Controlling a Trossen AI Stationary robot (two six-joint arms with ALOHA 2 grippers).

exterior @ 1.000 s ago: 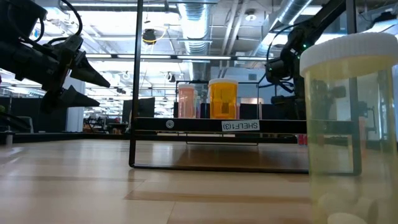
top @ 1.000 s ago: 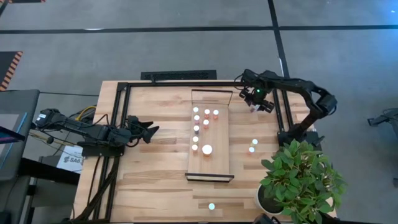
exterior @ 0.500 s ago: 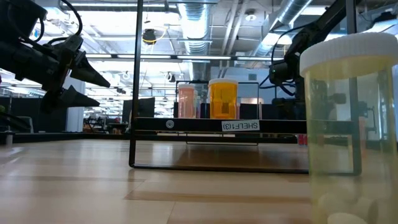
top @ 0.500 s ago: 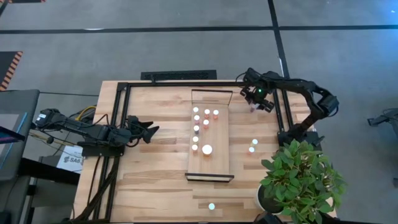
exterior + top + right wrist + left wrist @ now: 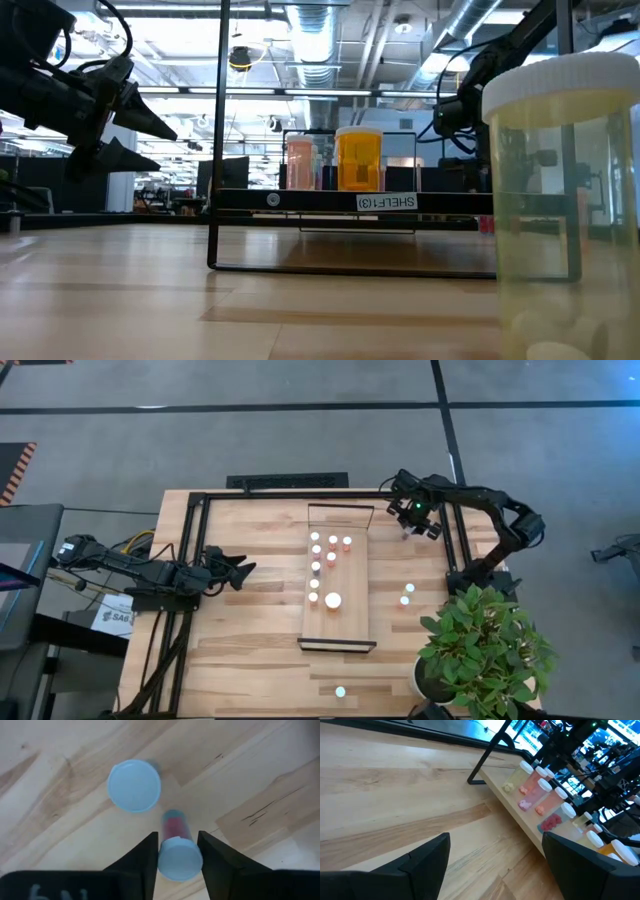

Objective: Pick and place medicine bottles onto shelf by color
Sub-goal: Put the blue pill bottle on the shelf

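In the high view the medicine bottles (image 5: 323,556) on the shelf (image 5: 352,615) show mostly as white caps — orange or pink bodies show just below several of them. The right gripper (image 5: 416,520) covers whatever lies under it in that view. In the low view a near bottle (image 5: 556,200) runs past the picture's right and bottom edges. In the right wrist view a red-filled bottle (image 5: 176,845) sits between the fingers (image 5: 143,857), contact not clear, its base showing beyond its own cap.

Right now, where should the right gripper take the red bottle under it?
By its white cap, coming straight down: the red bottle stands roughly upright and the round cap faces the right gripper, directly above it. Stay clear of the second bottle close beside it. The left gripper waits far across the table.
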